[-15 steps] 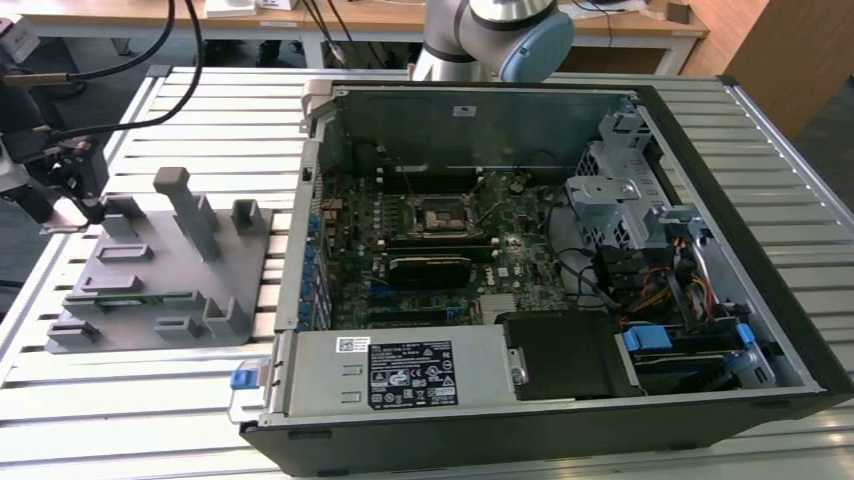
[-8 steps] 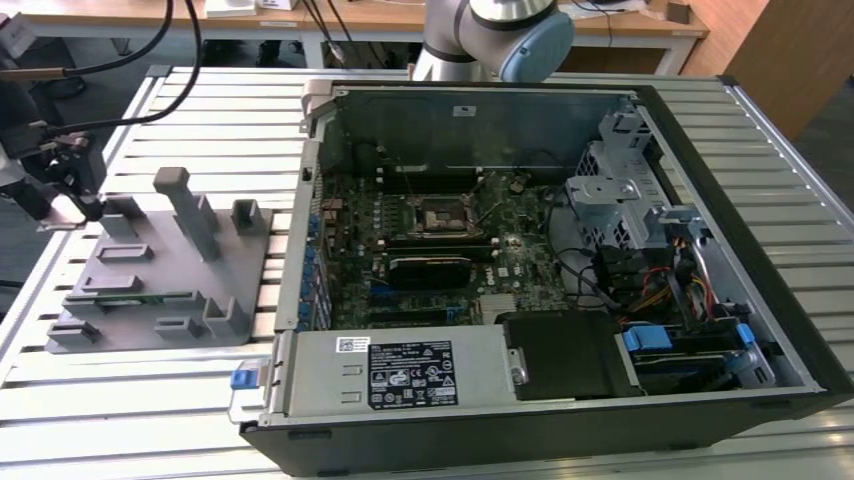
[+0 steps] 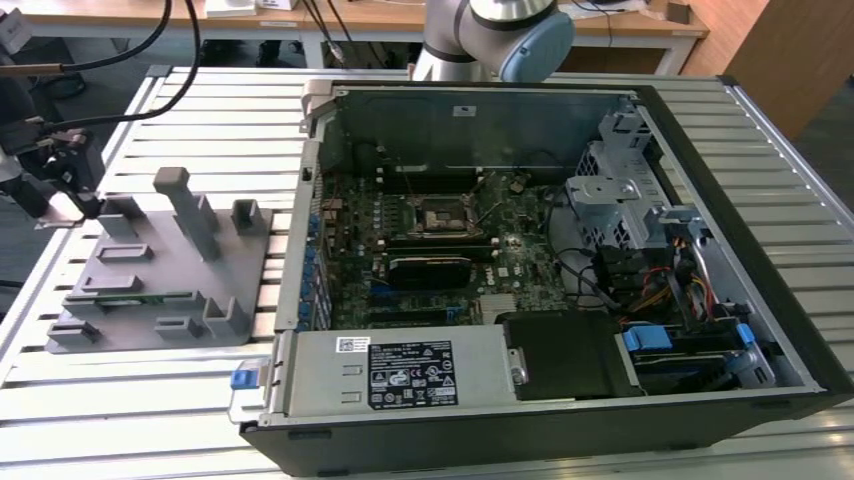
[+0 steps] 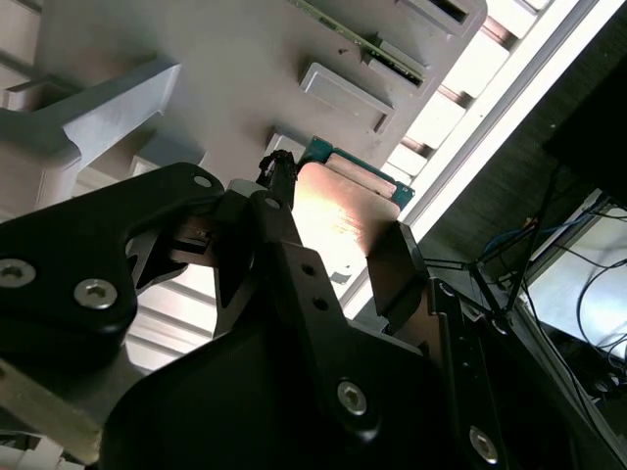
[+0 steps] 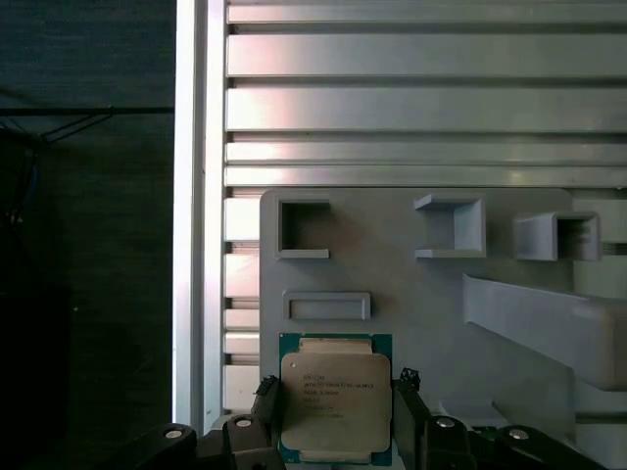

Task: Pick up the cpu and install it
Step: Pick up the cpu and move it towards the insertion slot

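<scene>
Silvery cpu (image 5: 335, 397) sits in the pincer (image 4: 338, 220), fingers tight against two opposite sides, over a corner of the grey fixture plate (image 5: 441, 313), by the bench (image 5: 392, 108) edge.

Exterior view: bright, even overhead light. Case (image 3: 534, 120) interior shadowed, dimmest at near right. Both wrist views: warm sheen on cpu (image 4: 338, 211) (image 5: 335, 401) lid. First wrist view: surface (image 5: 392, 108) slats streaked with bright reflections, darkness beyond its edge.

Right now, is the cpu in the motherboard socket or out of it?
Out: the cpu is over the grey fixture plate, well apart from the motherboard socket.
</scene>
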